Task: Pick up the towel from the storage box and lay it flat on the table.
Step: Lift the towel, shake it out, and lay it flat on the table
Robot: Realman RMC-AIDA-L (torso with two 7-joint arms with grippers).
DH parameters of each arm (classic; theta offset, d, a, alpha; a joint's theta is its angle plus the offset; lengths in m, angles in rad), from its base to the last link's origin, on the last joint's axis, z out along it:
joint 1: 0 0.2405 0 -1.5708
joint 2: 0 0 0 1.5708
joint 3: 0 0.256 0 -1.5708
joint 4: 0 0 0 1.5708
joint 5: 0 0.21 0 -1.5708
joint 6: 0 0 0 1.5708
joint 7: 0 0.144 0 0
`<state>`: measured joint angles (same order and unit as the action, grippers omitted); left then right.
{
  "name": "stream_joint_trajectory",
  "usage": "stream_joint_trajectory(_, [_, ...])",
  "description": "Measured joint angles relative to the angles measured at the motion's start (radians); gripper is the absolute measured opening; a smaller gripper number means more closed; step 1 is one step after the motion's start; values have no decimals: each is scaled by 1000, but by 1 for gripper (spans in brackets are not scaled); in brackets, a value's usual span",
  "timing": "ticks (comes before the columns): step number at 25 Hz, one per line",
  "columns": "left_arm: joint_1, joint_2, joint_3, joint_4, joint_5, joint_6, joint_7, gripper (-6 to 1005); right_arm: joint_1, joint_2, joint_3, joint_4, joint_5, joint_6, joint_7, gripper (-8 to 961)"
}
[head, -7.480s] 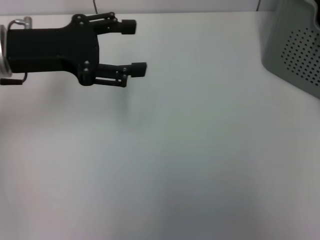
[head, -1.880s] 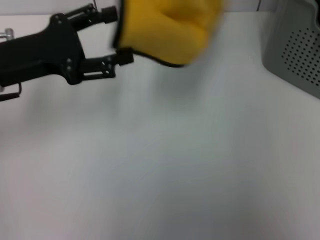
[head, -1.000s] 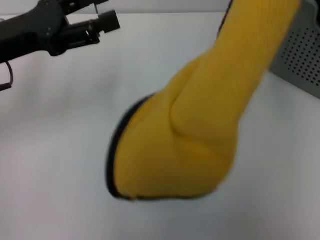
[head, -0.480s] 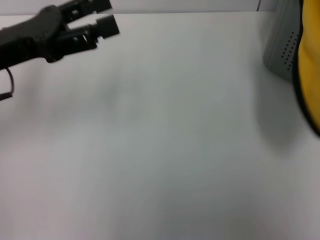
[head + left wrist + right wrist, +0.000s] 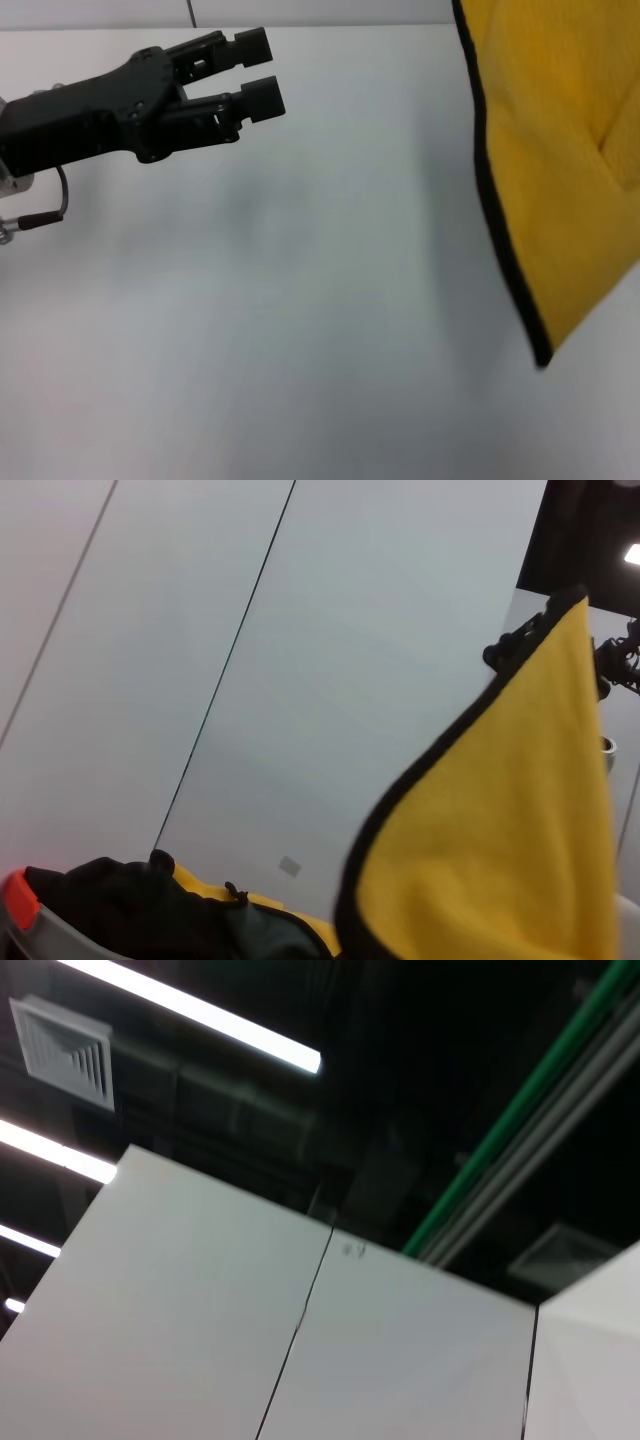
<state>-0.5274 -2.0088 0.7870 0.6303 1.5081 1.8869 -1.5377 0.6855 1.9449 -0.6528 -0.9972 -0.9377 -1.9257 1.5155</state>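
Observation:
The towel [image 5: 560,170] is yellow-orange with black edging. It hangs in the air over the right side of the white table [image 5: 300,330], its lower corner pointing down. In the left wrist view the towel [image 5: 500,860] hangs from its top corner, with black parts of my right gripper [image 5: 556,640] on both sides of that corner. My left gripper [image 5: 258,72] is at the upper left in the head view. It is empty, with a wide gap between its fingers, which point toward the towel. The storage box is hidden behind the towel.
The right wrist view shows only the ceiling, lights and wall panels. Black and yellow shapes [image 5: 190,920] lie at the lower edge of the left wrist view; I cannot tell what they are.
The towel has swung from the far right edge back into view and now hangs wider on the right. My left gripper has moved right and slightly up, toward it.

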Motion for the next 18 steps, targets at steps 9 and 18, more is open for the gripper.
stream_joint_trajectory(9, [-19,-2,0,-48,4,-7,33,871,51,-8,-45,-2,3,-29,-27,12])
stream_joint_trajectory(18, [-32,-20,0,-53,5,-89,100,871,46,-11,-43,13,42,-80,1,12])
